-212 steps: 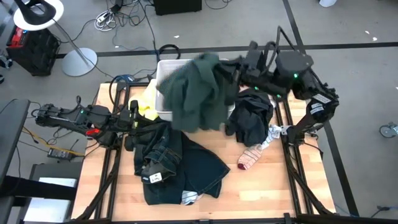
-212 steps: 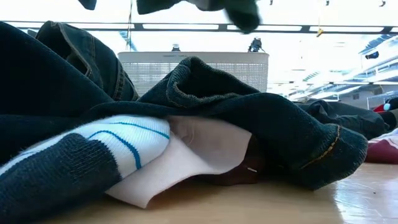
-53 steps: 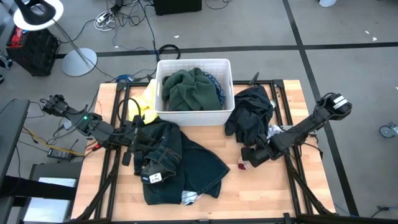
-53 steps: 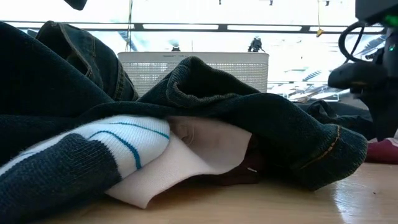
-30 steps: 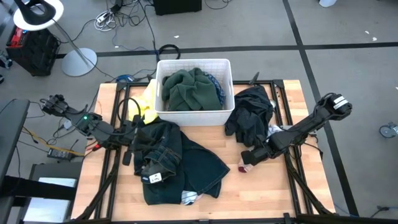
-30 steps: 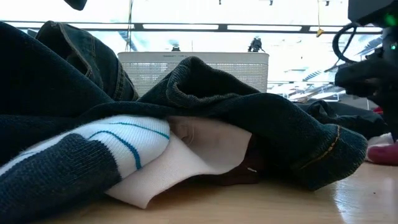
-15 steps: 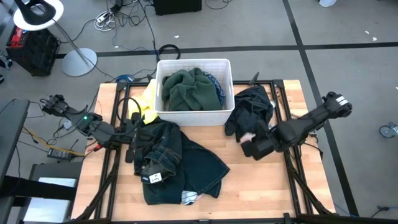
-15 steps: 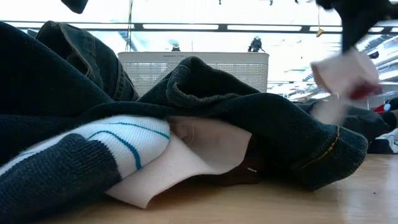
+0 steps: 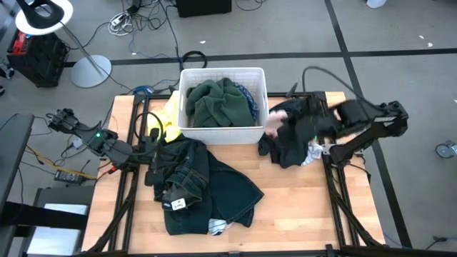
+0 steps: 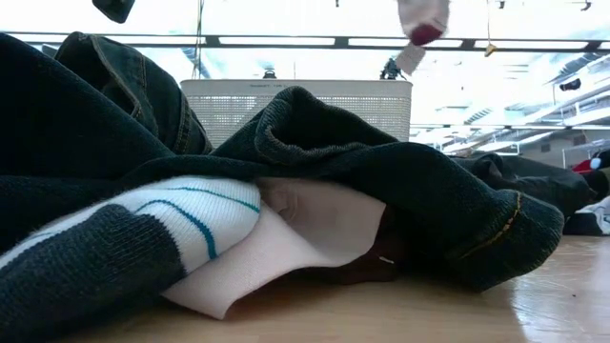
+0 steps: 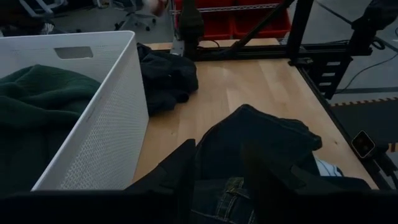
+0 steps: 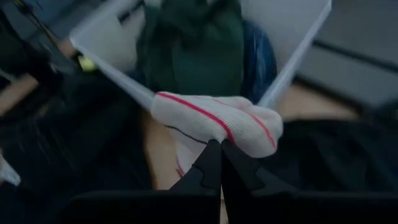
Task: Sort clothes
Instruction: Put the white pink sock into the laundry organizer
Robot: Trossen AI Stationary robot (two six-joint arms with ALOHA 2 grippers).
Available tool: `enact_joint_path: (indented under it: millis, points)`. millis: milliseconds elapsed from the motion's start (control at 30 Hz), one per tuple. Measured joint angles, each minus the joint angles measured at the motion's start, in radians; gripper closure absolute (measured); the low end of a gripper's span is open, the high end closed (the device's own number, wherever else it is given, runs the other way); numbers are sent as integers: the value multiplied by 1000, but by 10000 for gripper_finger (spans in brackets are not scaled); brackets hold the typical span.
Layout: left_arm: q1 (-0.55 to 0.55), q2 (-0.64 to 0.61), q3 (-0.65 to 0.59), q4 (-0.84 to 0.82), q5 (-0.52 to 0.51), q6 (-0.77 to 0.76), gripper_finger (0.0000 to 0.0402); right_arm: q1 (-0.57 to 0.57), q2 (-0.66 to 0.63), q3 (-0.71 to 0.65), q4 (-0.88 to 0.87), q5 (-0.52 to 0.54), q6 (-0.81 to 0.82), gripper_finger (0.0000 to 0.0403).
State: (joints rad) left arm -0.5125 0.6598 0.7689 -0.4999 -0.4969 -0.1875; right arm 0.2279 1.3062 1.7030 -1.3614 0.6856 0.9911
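Note:
My right gripper [image 12: 219,160] is shut on a white sock with red stripes [image 12: 214,121], held in the air beside the right wall of the white bin [image 9: 223,130]. The sock also shows high up in the low view [image 10: 419,21]. My left gripper [image 9: 153,160] is open over the dark jeans [image 9: 196,182] at the table's left, its fingers standing above the denim [image 11: 249,134]. A dark green garment [image 9: 218,100] lies in the bin over a blue plaid one. A black garment [image 9: 289,143] lies right of the bin. My right gripper pinches the sock between its two shut fingers at a bunched part on its underside [image 12: 214,138]. The sock is lifted clear of the table and bulges past the fingertips, above the bin's near right corner.
A yellow garment [image 9: 168,118] lies left of the bin. A white sock with teal stripes [image 10: 162,224] sticks out from under the jeans at the near edge. A pale garment [image 9: 314,151] lies at the black garment's right side. Bare wood shows at the near right [image 9: 300,207].
My right gripper has risen from the table with the white red-striped sock and swung toward the far edge and the bin. The sock, which lay on the wood near the black garment, is now lifted clear.

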Motion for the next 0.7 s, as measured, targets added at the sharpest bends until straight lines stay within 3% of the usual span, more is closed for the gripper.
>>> enact_joint_path:
  millis: [300, 700]
  points:
    - [0, 0, 0, -1, -1, 0, 269, -242, 23, 24, 372, -125, -411, 403]
    - [0, 0, 0, -1, 0, -3, 269, -478, 243, 24, 664, -451, -606, 403]
